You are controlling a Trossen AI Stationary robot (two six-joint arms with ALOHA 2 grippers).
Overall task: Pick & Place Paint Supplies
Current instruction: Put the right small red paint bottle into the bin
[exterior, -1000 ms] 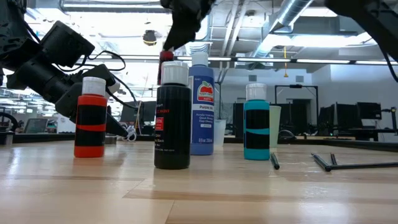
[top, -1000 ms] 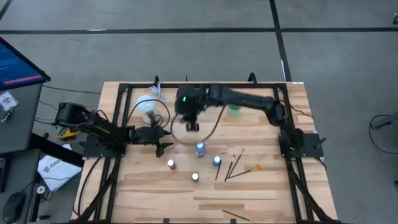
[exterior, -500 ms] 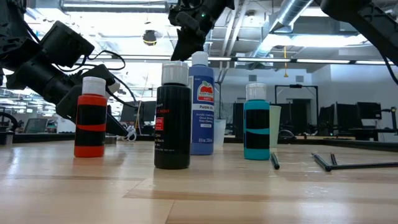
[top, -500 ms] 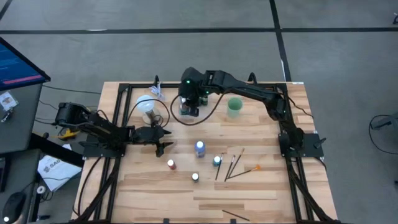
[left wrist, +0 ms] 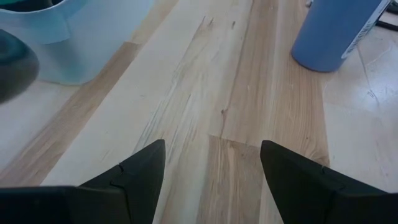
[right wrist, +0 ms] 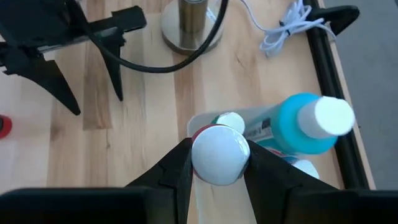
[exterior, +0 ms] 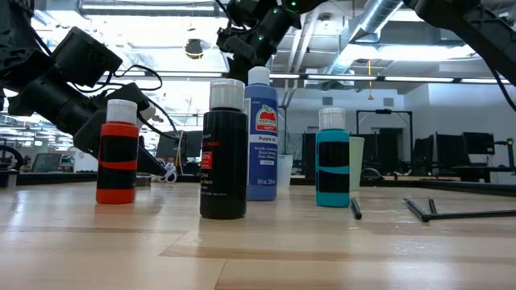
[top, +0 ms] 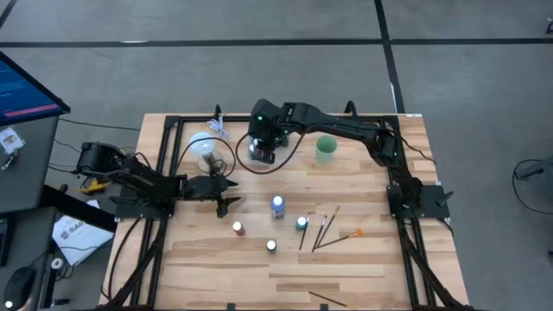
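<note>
My right gripper hangs over the clear tray at the table's far middle, shut on a red paint bottle whose white cap faces the wrist camera. In the tray lie a teal bottle and other capped bottles. On the wood stand a blue bottle, a teal one, a red one and a black one, each on its base. Brushes lie flat to their right. My left gripper waits open, low over the table, left of the blue bottle. My right gripper pinches the red bottle's white cap between its two fingers, one on either side. The fingers slant down from the table's right side. The bottle hangs below them, clear of the table and above the tray; its body is mostly hidden behind the cap.
A translucent green cup stands right of the tray. A round stand with a cable and a white lamp-like object sit at the far left. A black frame edges the table. Bare wood lies along the near edge.
My right gripper has carried the red bottle toward the table's far edge and over the tray, rolling a little on the way. It has stayed shut on the cap.
</note>
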